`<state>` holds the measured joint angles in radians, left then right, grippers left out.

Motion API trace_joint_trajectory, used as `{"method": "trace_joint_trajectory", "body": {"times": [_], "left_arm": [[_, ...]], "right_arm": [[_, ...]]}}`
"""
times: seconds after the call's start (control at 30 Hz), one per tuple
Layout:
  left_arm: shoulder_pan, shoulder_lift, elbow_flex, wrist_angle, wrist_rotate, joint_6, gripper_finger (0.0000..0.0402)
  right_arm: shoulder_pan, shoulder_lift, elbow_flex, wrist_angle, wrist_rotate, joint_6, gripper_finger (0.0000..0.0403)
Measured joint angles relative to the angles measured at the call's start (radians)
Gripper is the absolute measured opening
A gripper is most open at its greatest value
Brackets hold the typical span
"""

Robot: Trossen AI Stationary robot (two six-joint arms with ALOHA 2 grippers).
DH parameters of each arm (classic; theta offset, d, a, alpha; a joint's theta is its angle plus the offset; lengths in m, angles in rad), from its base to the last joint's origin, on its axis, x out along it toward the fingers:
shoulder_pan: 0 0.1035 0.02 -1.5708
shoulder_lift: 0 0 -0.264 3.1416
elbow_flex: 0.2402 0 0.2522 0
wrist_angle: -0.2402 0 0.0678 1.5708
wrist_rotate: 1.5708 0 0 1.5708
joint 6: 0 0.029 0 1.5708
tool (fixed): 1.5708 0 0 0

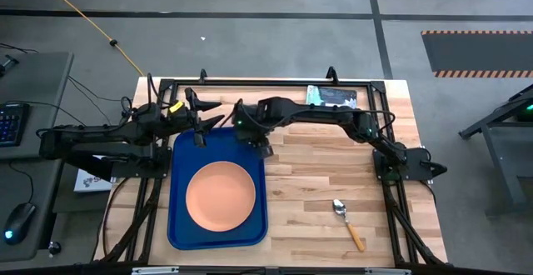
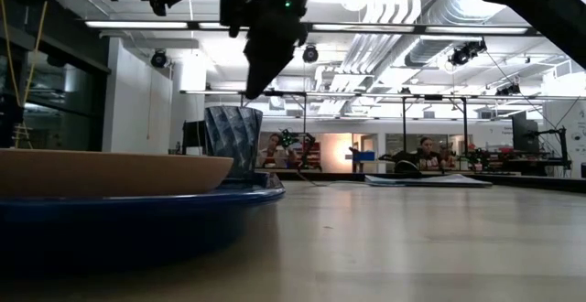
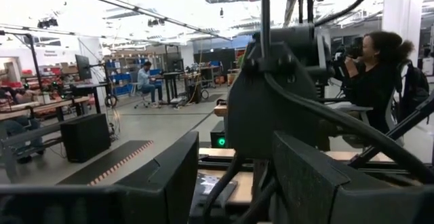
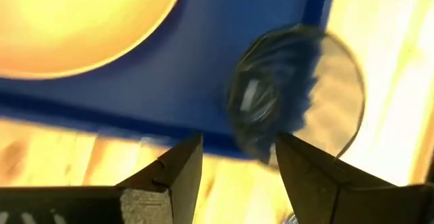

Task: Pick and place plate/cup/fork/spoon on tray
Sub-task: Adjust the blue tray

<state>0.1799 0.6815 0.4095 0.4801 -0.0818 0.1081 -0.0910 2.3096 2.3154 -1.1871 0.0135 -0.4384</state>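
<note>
The dark-blue tray point(image 1: 176, 225) lies left of the table's middle, with the peach-orange plate point(image 1: 220, 196) flat on it. The dark see-through cup point(image 2: 233, 141) stands upright at the tray's far right corner; the right wrist view looks down into the cup point(image 4: 291, 95). My right gripper point(image 2: 256, 90) hangs open just above it, pointing steeply down, its fingers point(image 4: 178, 171) apart and clear of the rim. My left gripper point(image 1: 208, 112) waits open over the tray's far edge. The spoon point(image 1: 348, 223) lies on the wood near the front right. The fork is out of view.
A flat teal-and-black packet point(image 1: 331, 97) lies at the table's far edge, under the right arm point(image 1: 333, 117). Bare wood spreads between the tray and the spoon. People sit at desks in the room beyond the table.
</note>
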Motion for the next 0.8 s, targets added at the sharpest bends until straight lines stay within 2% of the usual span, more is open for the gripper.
{"method": "trace_joint_trajectory", "body": {"times": [0.17, 0.27, 0.4, 0.5, 0.6, 0.8], "left_arm": [[0.0, -0.003, 0.0, -0.014, 0.0, 0.0, 0.0179], [0.0, -0.01, 0.0, -0.025, 0.0, 0.0, 0.0179], [0.0, -0.034, -0.001, -0.052, 0.0, 0.0, 0.0179], [0.0, -0.055, -0.001, -0.065, 0.0, 0.0, 0.0179], [0.0, -0.069, -0.001, -0.07, 0.0, -0.002, 0.0179], [0.0, -0.074, -0.001, -0.065, 0.0, -0.002, 0.0179]], "right_arm": [[-0.002, -0.006, 0.039, -0.18, -0.053, 0.051, 0.0174], [-0.002, -0.046, -0.023, -0.232, -0.054, 0.094, 0.0154], [-0.001, -0.122, -0.173, -0.2, -0.079, 0.128, 0.0108], [0.006, -0.205, -0.352, -0.073, -0.121, 0.142, 0.0062], [0.009, -0.296, -0.571, 0.131, -0.184, 0.151, 0.0014], [0.039, -0.413, -0.974, 0.701, -0.313, 0.24, 0.0013]]}}
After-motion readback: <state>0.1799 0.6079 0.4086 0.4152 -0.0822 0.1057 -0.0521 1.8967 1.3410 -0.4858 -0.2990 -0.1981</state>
